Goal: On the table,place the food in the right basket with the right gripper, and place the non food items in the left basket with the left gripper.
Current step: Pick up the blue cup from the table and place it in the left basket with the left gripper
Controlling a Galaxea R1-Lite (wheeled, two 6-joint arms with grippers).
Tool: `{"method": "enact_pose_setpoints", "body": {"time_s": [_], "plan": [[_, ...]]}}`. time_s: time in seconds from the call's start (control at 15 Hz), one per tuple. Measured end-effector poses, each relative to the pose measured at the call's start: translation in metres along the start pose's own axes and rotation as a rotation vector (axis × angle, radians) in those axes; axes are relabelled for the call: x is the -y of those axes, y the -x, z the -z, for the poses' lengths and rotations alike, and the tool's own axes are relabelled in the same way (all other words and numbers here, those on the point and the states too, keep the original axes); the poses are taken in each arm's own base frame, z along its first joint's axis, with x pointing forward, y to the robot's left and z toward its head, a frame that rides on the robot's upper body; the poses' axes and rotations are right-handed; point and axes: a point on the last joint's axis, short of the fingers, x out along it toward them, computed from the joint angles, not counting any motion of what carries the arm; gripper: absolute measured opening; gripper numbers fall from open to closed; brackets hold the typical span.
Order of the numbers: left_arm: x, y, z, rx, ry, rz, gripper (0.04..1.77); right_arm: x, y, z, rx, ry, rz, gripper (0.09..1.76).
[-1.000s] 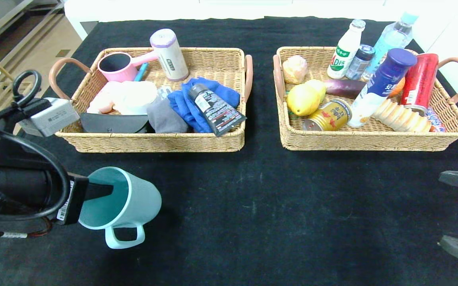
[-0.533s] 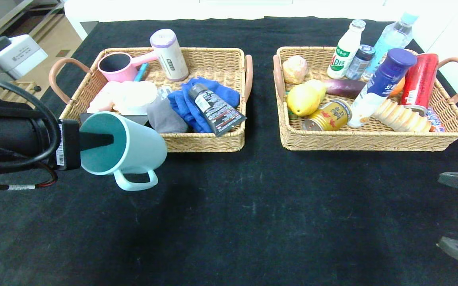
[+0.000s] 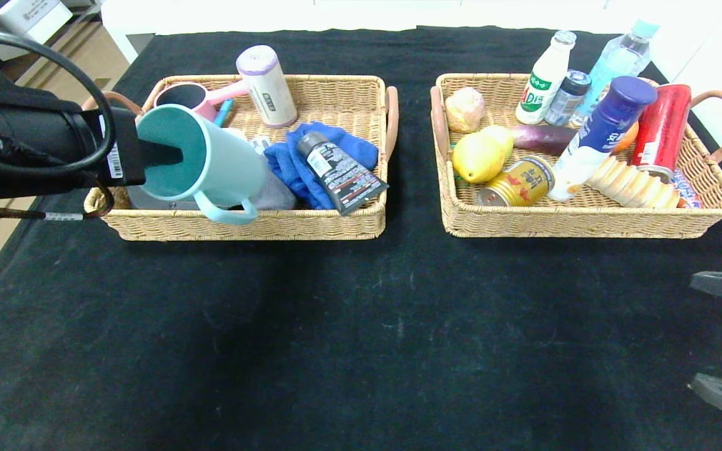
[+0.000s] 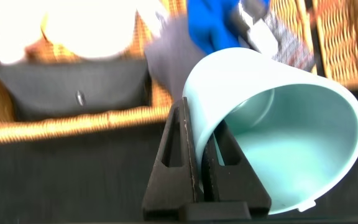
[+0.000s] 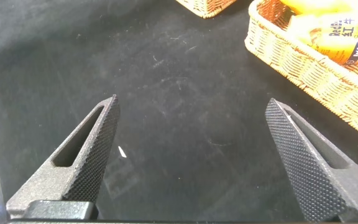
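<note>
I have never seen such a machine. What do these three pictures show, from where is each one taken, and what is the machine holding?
It is a robot with two arms. One camera sits on its head, looking down at a black table. The other two sit on its wrists. On the table stand two wicker baskets: the left basket holds household things, the right basket holds food and drinks. The left gripper is shut on the rim of a light green mug, carried tilted above the left basket. The right gripper is open and empty, low over the table near the robot.
</note>
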Motion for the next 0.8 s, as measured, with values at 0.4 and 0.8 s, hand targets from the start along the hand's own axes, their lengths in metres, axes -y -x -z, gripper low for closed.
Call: {"method": "enact_pose_setpoints", "body": {"time_s": [0.4,0.8], "plan": [[-0.015,-0.030,-0.028,0.127,-0.022,-0.128,0.17,0.000,0.000,0.001,-0.002,-0.003,-0.002,1.71],[-0.024,-0.054,-0.043,0.172,-0.051,-0.160,0.17,0.000,-0.001,0.001,-0.003,-0.004,-0.002,1.71]]}}
